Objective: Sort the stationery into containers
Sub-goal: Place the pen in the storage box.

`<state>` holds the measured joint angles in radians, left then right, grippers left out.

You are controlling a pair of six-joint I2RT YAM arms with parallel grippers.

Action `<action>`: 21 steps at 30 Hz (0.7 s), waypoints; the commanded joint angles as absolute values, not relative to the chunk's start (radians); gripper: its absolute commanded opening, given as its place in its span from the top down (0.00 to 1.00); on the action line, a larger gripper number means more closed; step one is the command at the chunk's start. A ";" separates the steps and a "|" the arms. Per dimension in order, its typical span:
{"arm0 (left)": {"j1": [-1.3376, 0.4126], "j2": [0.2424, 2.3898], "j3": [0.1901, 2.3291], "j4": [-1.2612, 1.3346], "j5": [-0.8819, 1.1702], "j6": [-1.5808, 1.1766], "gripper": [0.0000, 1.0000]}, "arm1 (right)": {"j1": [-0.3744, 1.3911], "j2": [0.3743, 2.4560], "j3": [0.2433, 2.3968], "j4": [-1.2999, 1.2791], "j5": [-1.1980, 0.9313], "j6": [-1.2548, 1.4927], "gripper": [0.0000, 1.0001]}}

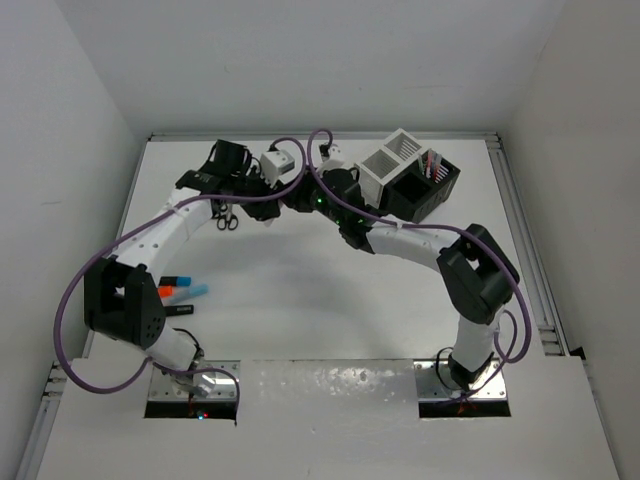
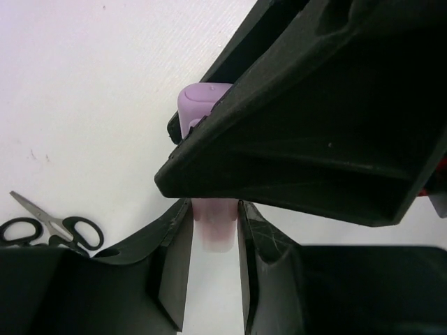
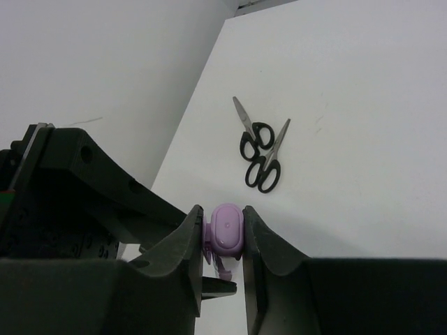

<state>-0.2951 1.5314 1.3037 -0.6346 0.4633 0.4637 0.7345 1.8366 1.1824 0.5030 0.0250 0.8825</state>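
From my seat the white table fills the overhead view, and the left arm and right arm arch in from either side so that their wrists meet at the far side, left of centre. Far right of that meeting point stand the two joined organisers, the white box on the far side and the black box touching it on the near side, with a few thin pens upright in the black one. Two pairs of black-handled scissors lie flat on the table, overlapping each other, just beside the left arm's forearm. Near the left edge, an orange highlighter and a blue highlighter lie end to end, well apart from the boxes. The purple highlighter is off the table between the two wrists: the left gripper clamps its pale barrel, while the right gripper has a finger against each side of the capped end, pressing it as far as I can judge from this close angle.
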 commanded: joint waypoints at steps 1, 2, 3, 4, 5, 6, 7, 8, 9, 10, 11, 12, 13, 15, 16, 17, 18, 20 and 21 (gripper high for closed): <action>-0.311 1.511 1.368 -0.607 0.479 0.442 0.91 | 0.738 1.833 1.212 0.563 0.014 0.893 1.00; -0.311 1.512 1.374 -0.606 0.453 0.434 0.53 | 0.735 1.829 1.195 0.564 0.018 0.885 1.00; -0.310 1.514 1.381 -0.606 0.436 0.422 0.30 | 0.724 1.812 1.190 0.560 0.020 0.874 1.00; -0.308 1.511 1.388 -0.606 0.417 0.404 0.10 | 0.718 1.803 1.183 0.552 0.023 0.846 1.00; -0.298 1.506 1.387 -0.607 0.402 0.399 0.00 | 0.709 1.790 1.172 0.539 0.026 0.825 1.00; -0.288 1.497 1.385 -0.612 0.400 0.391 0.00 | 0.683 1.755 1.166 0.503 0.034 0.781 1.00; -0.264 1.490 1.384 -0.617 0.399 0.387 0.00 | 0.669 1.734 1.158 0.483 0.057 0.757 1.00; -0.250 1.483 1.381 -0.623 0.396 0.387 0.00 | 0.629 1.711 1.146 0.439 0.070 0.727 1.00; -0.224 1.464 1.368 -0.636 0.367 0.391 0.00 | 0.608 1.662 1.141 0.411 0.098 0.662 1.00; -0.213 1.451 1.359 -0.641 0.348 0.397 0.00 | 0.586 1.637 1.141 0.382 0.118 0.625 1.00; -0.201 1.437 1.345 -0.649 0.330 0.406 0.00 | 0.536 1.615 1.144 0.321 0.142 0.586 1.00; -0.184 1.412 1.332 -0.660 0.315 0.428 0.00 | 0.508 1.576 1.147 0.287 0.167 0.524 1.00; -0.160 1.399 1.306 -0.669 0.277 0.434 0.00 | 0.480 1.562 1.157 0.258 0.202 0.496 1.00; -0.134 1.373 1.281 -0.684 0.229 0.423 0.00 | 0.393 1.545 1.173 0.177 0.238 0.430 1.00; -0.103 1.370 1.275 -0.693 0.186 0.416 0.00 | 0.368 1.545 1.190 0.160 0.245 0.413 1.00; -0.091 1.370 1.278 -0.704 0.170 0.407 0.00 | 0.329 1.551 1.201 0.128 0.250 0.391 1.00; -0.063 1.373 1.284 -0.724 0.149 0.387 0.00 | 0.310 1.557 1.213 0.109 0.261 0.358 1.00; -0.040 1.377 1.315 -0.739 0.057 0.354 0.00 | 0.273 1.580 1.247 0.063 0.305 0.330 1.00; -0.028 1.385 1.327 -0.755 0.023 0.325 0.00 | 0.262 1.586 1.253 0.054 0.317 0.309 1.00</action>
<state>-0.0593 1.3899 1.2865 -0.7143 0.1635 0.3901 0.2749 1.5639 1.2098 0.1520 0.2470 0.4274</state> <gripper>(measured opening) 0.996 0.230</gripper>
